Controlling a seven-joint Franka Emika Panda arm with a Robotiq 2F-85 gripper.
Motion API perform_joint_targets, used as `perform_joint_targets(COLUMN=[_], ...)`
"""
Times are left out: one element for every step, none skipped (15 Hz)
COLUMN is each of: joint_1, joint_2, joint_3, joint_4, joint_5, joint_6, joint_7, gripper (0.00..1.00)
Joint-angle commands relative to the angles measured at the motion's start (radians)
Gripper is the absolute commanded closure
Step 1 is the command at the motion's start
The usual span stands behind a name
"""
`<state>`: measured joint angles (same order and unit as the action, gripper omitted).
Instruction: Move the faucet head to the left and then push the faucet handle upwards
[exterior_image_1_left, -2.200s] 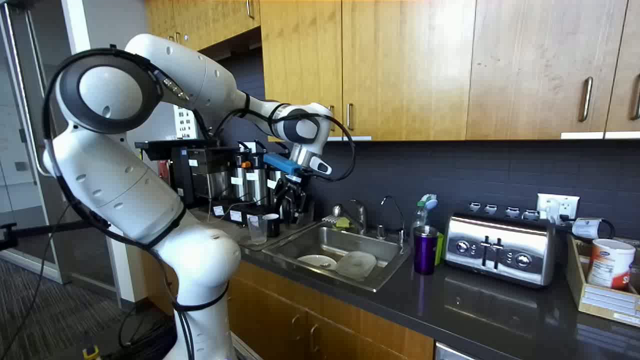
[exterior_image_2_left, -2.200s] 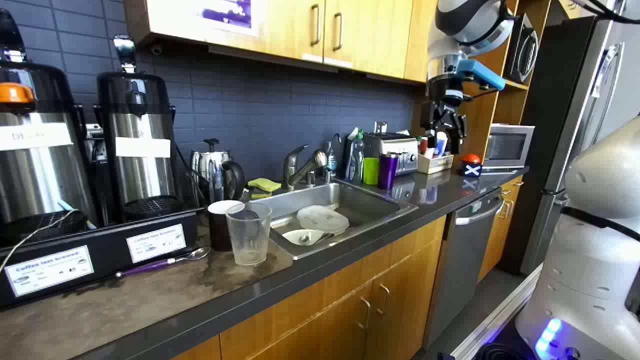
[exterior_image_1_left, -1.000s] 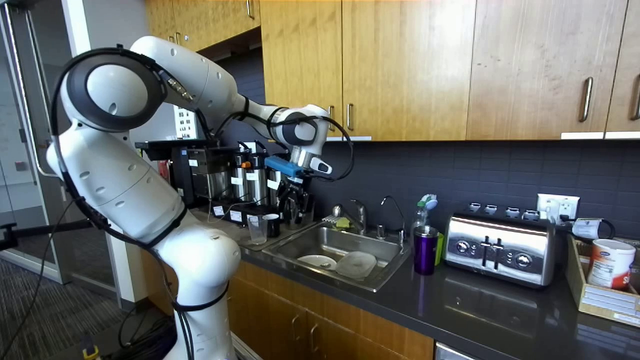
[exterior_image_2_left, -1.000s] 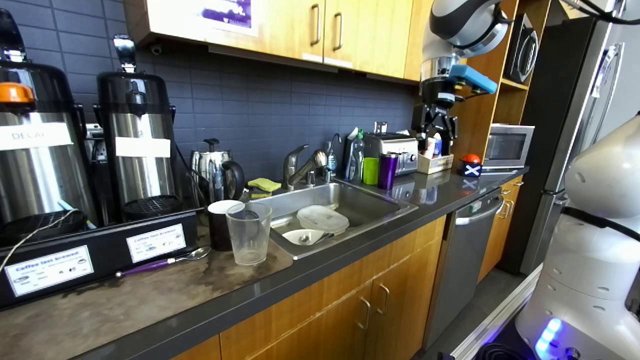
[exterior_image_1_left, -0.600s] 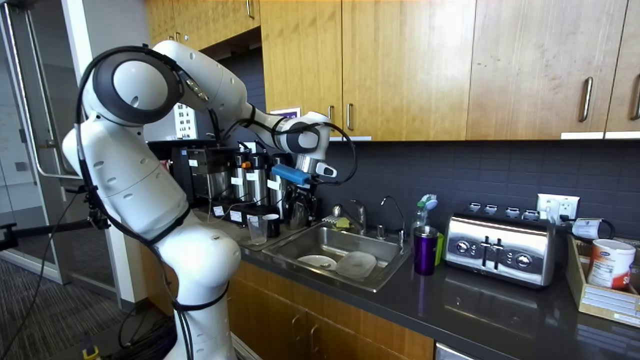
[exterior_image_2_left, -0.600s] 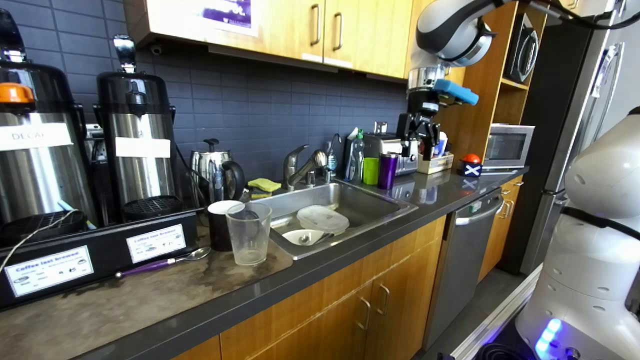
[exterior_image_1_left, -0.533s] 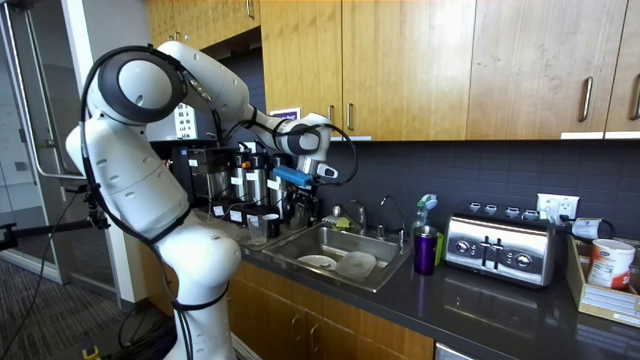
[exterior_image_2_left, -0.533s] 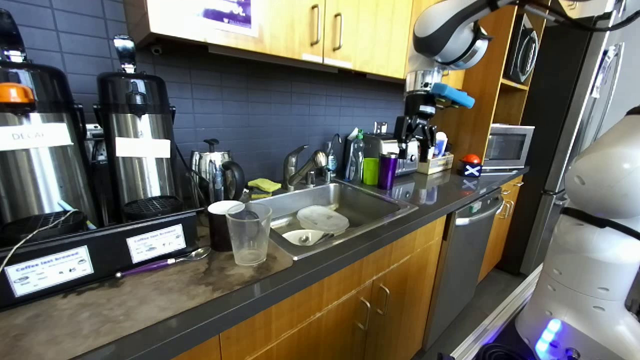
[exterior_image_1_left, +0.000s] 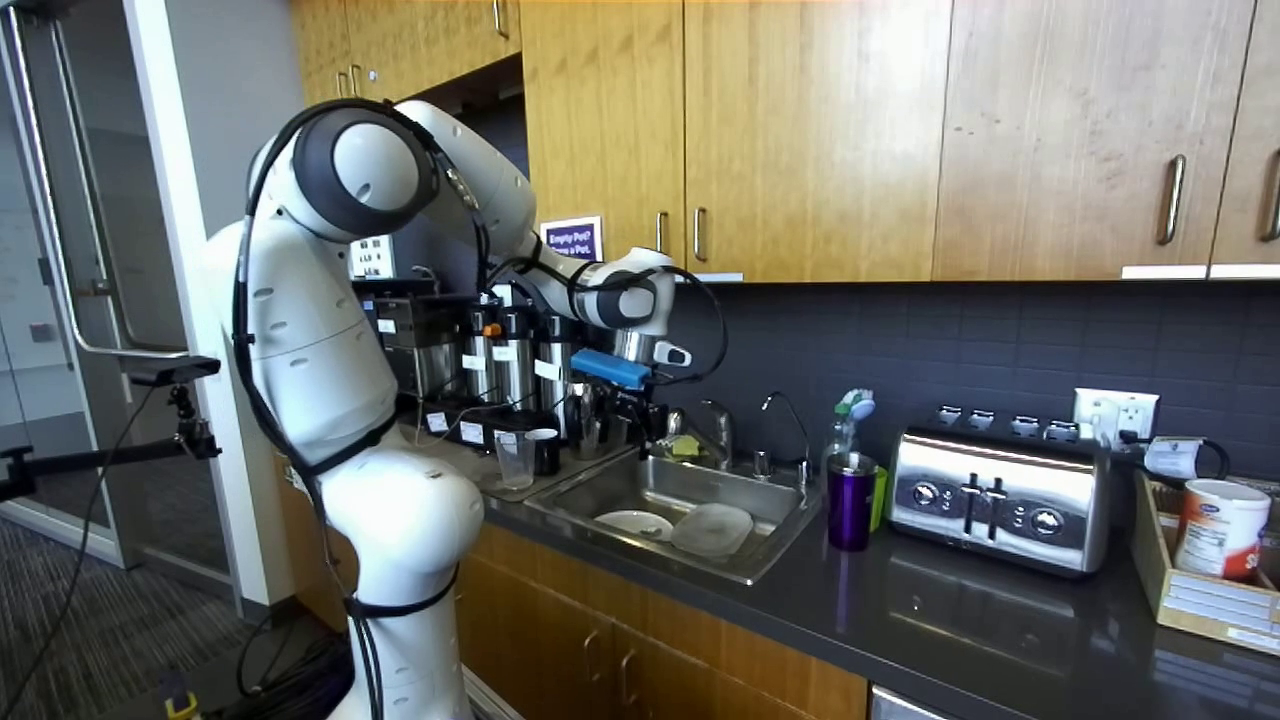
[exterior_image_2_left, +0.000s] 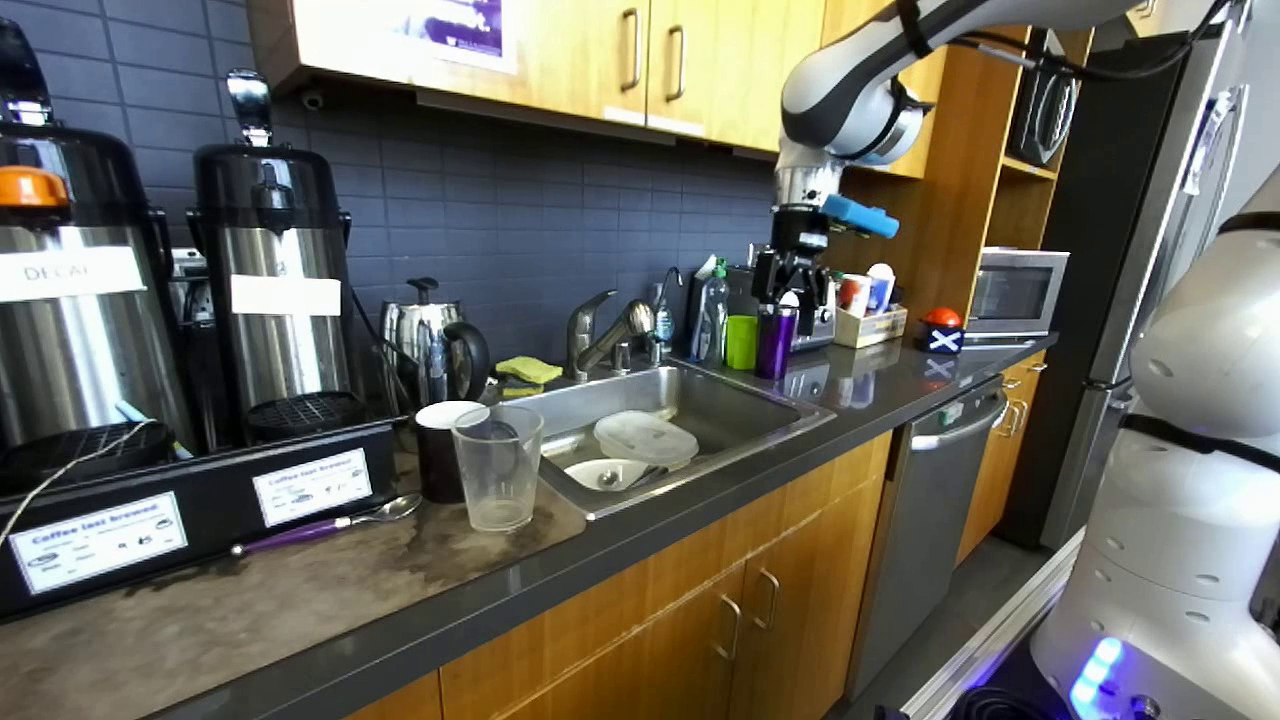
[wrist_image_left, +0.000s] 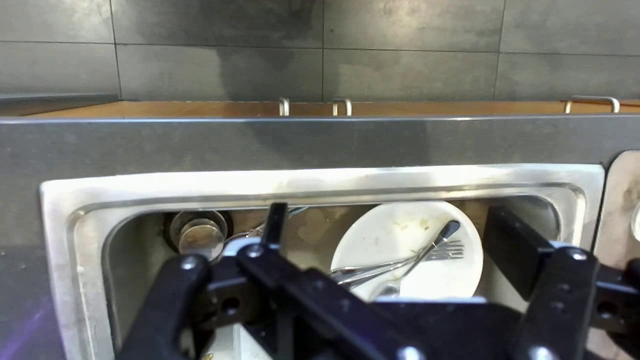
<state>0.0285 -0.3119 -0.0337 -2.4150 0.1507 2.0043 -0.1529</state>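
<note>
The silvery faucet head (exterior_image_2_left: 636, 320) ends the spout and points right over the steel sink (exterior_image_2_left: 700, 472) in an exterior view. The faucet handle (exterior_image_2_left: 592, 308) is a lever rising behind it. In another exterior view the faucet head (exterior_image_1_left: 676, 420) shows beside my gripper (exterior_image_1_left: 648, 440), and the handle (exterior_image_1_left: 714, 408) stands to its right. My gripper (exterior_image_2_left: 789, 315) is open and empty, pointing down, above the sink area and apart from the faucet in an exterior view. In the wrist view the open fingers (wrist_image_left: 385, 215) straddle the view of the sink; the faucet is out of view there.
A purple cup (exterior_image_1_left: 850, 500), a toaster (exterior_image_1_left: 1000, 495) and a thin curved tap (exterior_image_1_left: 795, 420) stand right of the sink. A clear cup (exterior_image_2_left: 498, 470), dark mug (exterior_image_2_left: 440, 455), kettle (exterior_image_2_left: 405, 335) and sponge (exterior_image_2_left: 530, 370) are on its left. A white plate (wrist_image_left: 410, 220) with cutlery lies inside.
My gripper has moved down and towards the faucet: right and down in an exterior view, left and down in another. It stays open. The faucet head and handle have not moved.
</note>
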Motion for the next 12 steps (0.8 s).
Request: perform_joint_targets(joint_1=[0.002, 0.0, -0.001, -0.003, -0.004, -0.004, -0.005, -0.006, -0.007, -0.009, -0.011, -0.013], joint_2=[0.107, 0.135, 0.16, 0.186, 0.209, 0.232, 0.256, 0.276, 0.296, 0.315, 0.33, 0.346], joint_3=[0.013, 0.015, 0.017, 0.018, 0.018, 0.018, 0.017, 0.017, 0.017, 0.017, 0.016, 0.016], joint_4=[0.108, 0.138, 0.168, 0.2, 0.23, 0.259, 0.287, 0.311, 0.334, 0.356, 0.372, 0.386], joint_5=[-0.028, -0.036, -0.045, -0.054, -0.061, -0.066, -0.069, -0.071, -0.07, -0.062, -0.059, -0.057], joint_6=[0.019, 0.024, 0.025, 0.026, 0.021, 0.018, 0.021, 0.025, 0.029, 0.039, 0.056, 0.083], joint_7=[-0.004, 0.0, 0.003, 0.003, 0.002, -0.002, -0.008, -0.01, -0.008, -0.011, -0.009, -0.004], gripper=[0.0, 0.0, 0.0, 0.0, 0.0, 0.0, 0.0, 0.0, 0.0, 0.0, 0.0, 0.0])
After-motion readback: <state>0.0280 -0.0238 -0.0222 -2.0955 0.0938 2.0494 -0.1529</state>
